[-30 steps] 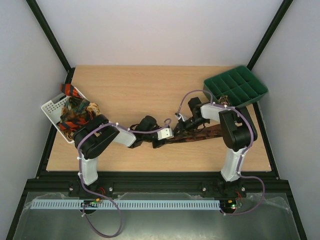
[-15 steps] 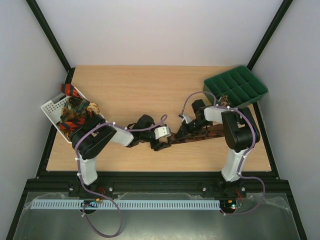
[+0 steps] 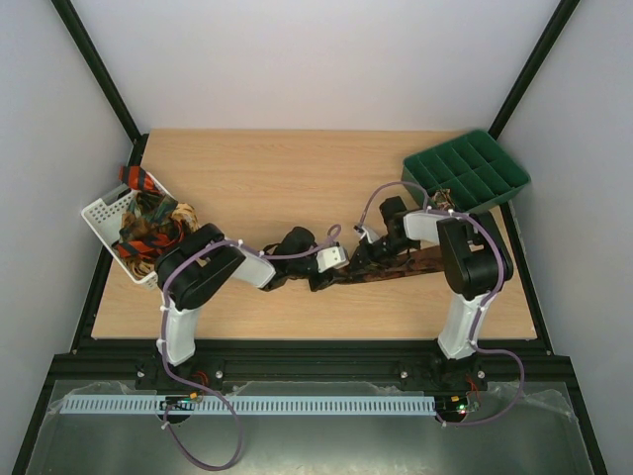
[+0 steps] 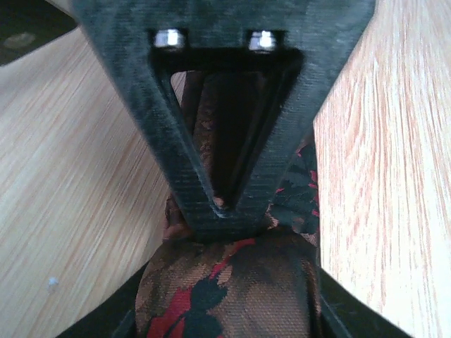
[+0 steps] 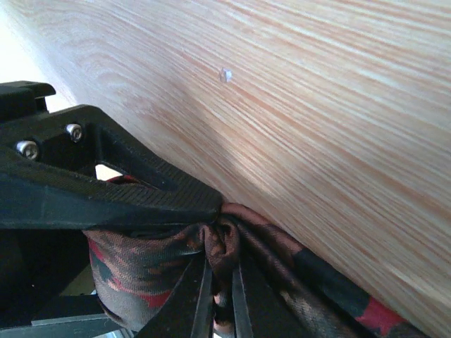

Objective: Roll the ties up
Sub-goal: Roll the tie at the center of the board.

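On woodgrain table (image 3: 297,178): soft brown red-flecked tie (image 5: 134,271) bunched in right gripper (image 5: 222,274).

The top camera is looking down from above and behind both arm bases, taking in the whole desk (image 3: 297,168). Each wrist camera is peering past its own jaws, very near the desk, and all three are sharing the dark brown tie (image 3: 420,265).

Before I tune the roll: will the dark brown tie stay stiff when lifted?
Probably floppy: the dark brown tie bunches into folds in the right end effector. Likely light, since its length lies flat on the table.
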You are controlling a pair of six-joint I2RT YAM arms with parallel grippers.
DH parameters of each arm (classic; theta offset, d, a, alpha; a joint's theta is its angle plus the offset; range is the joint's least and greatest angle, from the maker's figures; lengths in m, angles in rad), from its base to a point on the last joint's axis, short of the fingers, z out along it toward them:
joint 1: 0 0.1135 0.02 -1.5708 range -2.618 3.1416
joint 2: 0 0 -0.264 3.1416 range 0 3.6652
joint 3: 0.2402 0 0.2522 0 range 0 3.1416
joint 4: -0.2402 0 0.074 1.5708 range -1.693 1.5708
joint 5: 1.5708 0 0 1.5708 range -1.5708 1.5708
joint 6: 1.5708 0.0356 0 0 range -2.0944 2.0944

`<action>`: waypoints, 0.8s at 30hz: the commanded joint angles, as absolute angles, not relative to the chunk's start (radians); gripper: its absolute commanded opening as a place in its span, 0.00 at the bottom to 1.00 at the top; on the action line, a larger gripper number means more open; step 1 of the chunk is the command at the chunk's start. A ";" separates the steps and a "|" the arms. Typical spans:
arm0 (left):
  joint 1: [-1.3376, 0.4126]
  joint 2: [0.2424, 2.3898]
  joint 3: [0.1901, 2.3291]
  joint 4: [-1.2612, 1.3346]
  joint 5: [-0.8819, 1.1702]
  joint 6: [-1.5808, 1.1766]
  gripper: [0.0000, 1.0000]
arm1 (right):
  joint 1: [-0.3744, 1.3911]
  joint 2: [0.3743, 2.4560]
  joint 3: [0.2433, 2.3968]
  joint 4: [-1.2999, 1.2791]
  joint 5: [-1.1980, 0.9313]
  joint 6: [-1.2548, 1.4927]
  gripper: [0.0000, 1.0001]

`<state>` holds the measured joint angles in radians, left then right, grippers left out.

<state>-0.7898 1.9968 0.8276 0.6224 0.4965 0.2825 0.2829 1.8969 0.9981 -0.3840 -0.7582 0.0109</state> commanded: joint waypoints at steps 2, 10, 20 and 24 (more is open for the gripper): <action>-0.791 1.971 0.777 0.526 0.438 0.399 0.36 | 0.250 1.938 1.005 -0.453 -0.602 0.008 0.13; -0.788 1.945 0.713 0.448 0.398 0.448 0.39 | 0.246 1.798 1.034 -0.559 -0.820 0.023 0.47; -0.793 1.950 0.725 0.439 0.398 0.428 0.42 | 0.336 1.892 1.046 -0.495 -0.813 0.087 0.40; -0.793 1.945 0.729 0.432 0.395 0.436 0.43 | 0.331 1.935 1.085 -0.514 -0.700 0.068 0.09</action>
<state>-0.7918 1.9255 0.7525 0.5915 0.4362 0.4118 0.3351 1.8877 1.0523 -0.4755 -0.8207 0.0742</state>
